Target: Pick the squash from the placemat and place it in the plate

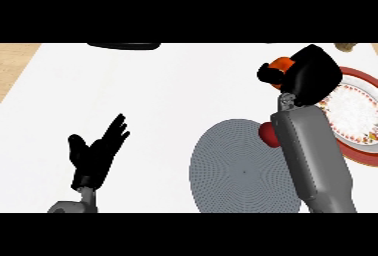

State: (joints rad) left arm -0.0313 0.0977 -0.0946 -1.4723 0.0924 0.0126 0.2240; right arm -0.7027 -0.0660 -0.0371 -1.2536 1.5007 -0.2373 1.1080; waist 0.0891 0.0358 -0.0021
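1. You have the white counter point(133, 90) filling nearly the whole head view, with a strip of wooden surface point(15, 65) showing at the far left and along the top left corner.
2. Your grey round placemat point(236, 170) lies on the counter low and right of centre; its right side is covered by the right forearm.
3. Your right forearm point(314, 160) comes up from the lower edge and crosses the placemat's right edge, pointing up toward the plate.
4. The plate point(358, 112) sits at the right edge of the view, red-rimmed with a white patterned centre, partly cut off by the frame and partly hidden by the arm and hand.
5. Your right hand point(314, 72) is above the plate's upper left rim, fingers curled round the squash.
6. Your left hand point(96, 152) shows at the lower left, well apart from everything else, fingers straight and spread, pointing up, resting and touching nothing.
7. The squash point(280, 64) is the orange thing in the right hand's curled fingers, just left of the plate's rim; most of it is hidden by the hand.
8. A small red object point(267, 134) peeks out beside the forearm at the placemat's upper right edge; you cannot tell what it is.
9. A dark object point(125, 45) is cut off at the top edge.
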